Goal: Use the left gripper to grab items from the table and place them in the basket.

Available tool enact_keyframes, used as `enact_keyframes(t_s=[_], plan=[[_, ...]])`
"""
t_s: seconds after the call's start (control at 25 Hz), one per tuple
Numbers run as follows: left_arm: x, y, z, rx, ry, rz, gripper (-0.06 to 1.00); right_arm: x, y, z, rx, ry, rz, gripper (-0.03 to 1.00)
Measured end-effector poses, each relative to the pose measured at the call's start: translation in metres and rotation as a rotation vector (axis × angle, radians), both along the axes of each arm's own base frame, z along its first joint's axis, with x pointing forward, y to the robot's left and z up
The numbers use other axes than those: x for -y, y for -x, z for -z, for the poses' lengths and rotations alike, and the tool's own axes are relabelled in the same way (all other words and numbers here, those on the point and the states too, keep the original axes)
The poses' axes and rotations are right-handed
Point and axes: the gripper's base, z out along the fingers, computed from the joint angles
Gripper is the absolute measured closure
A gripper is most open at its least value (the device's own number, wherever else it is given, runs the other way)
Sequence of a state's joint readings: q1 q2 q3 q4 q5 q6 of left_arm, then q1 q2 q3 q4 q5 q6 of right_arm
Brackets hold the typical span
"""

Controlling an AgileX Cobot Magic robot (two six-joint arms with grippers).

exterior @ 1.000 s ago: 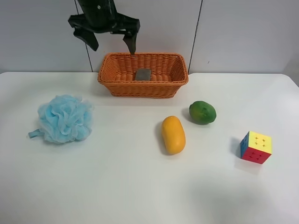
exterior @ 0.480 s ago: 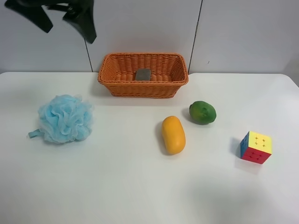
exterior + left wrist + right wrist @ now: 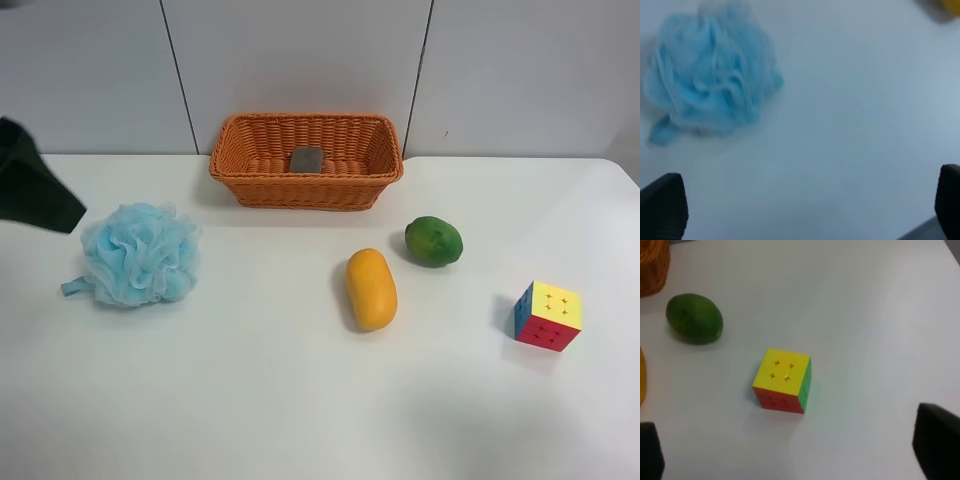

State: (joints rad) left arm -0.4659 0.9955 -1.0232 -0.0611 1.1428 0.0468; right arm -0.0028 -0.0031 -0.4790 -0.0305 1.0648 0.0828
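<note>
The white bench (image 3: 300, 400) fills most of the high view. At upper centre the orange basket (image 3: 250, 185) holds the grey pad (image 3: 307, 159), half hidden by its rim. The blue pouf (image 3: 137, 254) lies at left. My left fingers (image 3: 662, 210) show only blurred tips, spread wide and empty; my right fingers (image 3: 936, 440), cut off, are released too.
</note>
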Motion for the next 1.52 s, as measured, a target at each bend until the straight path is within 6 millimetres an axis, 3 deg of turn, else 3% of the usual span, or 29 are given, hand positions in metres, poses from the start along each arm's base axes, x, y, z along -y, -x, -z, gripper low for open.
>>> enact_keyframes(t_s=[0.32,0.8,1.08,1.52], plan=[[-0.033,0.061,0.018,0.077,0.03,-0.023,-0.05,0.0,0.0,0.0,0.0,0.0,0.0,-0.02],[-0.065,0.095,0.076,0.167,0.068,-0.275,-0.05,0.0,0.0,0.0,0.0,0.0,0.0,-0.02],[-0.074,0.113,0.074,0.255,0.081,-0.402,-0.05,0.0,0.0,0.0,0.0,0.0,0.0,-0.02],[-0.072,0.151,0.069,0.499,0.13,-0.449,-0.05,0.0,0.0,0.0,0.0,0.0,0.0,-0.02]])
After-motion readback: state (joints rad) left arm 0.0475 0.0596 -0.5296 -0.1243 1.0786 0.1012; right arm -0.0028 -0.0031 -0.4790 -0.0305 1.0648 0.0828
